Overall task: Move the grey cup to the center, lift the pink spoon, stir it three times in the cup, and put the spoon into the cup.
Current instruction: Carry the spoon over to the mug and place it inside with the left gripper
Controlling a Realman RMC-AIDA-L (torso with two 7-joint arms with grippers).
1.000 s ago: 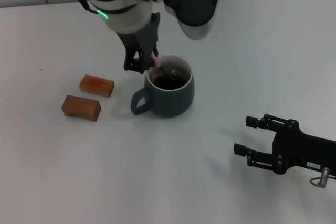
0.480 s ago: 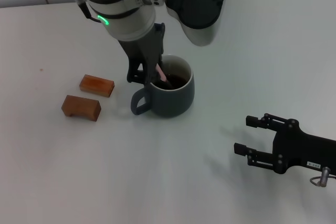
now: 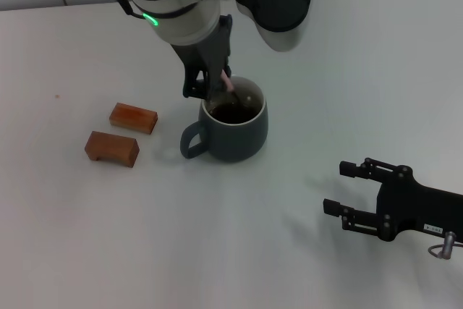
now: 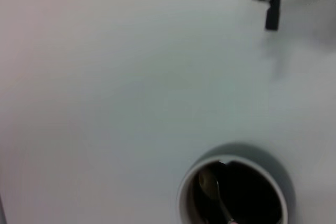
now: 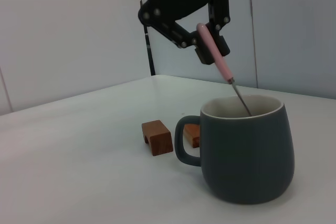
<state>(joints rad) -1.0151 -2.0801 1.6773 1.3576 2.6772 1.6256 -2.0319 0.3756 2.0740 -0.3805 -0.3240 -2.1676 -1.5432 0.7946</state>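
Observation:
The grey cup (image 3: pixel 235 127) stands mid-table, handle toward the robot's left, with dark liquid inside. My left gripper (image 3: pixel 214 83) hangs over the cup's far-left rim, shut on the pink spoon (image 3: pixel 227 82). The spoon slants down, its metal end inside the cup. From the right wrist view, the left gripper (image 5: pixel 202 43) pinches the top of the pink spoon (image 5: pixel 215 55) above the grey cup (image 5: pixel 247 156). In the left wrist view the spoon's bowl (image 4: pixel 208 183) lies in the grey cup (image 4: pixel 184 203). My right gripper (image 3: pixel 340 188) rests open, low on the table's right side.
Two small brown wooden blocks (image 3: pixel 133 117) (image 3: pixel 111 148) lie left of the cup, and a wooden block (image 5: pixel 157 137) shows beyond the handle in the right wrist view. The table (image 3: pixel 217 236) is plain white around them.
My left gripper has carried the spoon from the cup's left rim toward its back and right, the spoon's tip staying inside. The cup and right arm have not moved.

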